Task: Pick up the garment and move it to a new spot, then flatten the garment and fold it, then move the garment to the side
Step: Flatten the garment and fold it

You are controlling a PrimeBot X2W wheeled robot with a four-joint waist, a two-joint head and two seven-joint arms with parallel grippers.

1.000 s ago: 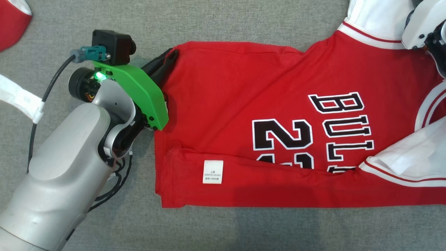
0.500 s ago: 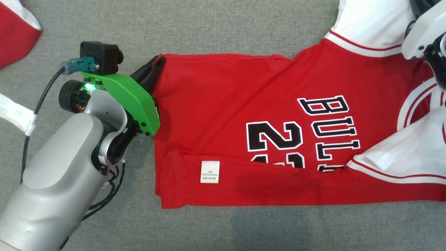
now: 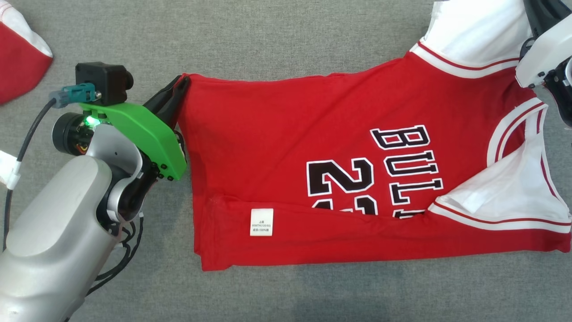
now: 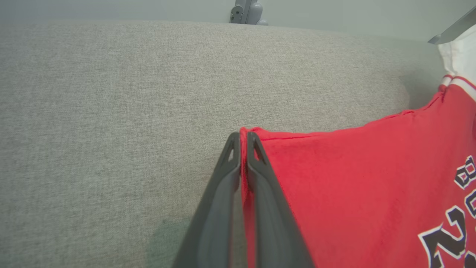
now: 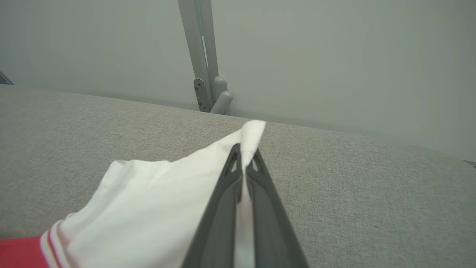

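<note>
The red jersey (image 3: 277, 147) lies spread on the grey worktop (image 3: 268, 36), print up, hem toward the robot's left and shoulders toward its right. Its near long edge is folded over, showing a white label (image 3: 261, 222). The left fingers (image 4: 228, 178) are pressed together, pinching the far hem corner. The right fingers (image 5: 230, 186) are likewise closed, pinching a white shoulder part. Another red cloth (image 3: 18, 58) lies at the far left, apart from the jersey.
</note>
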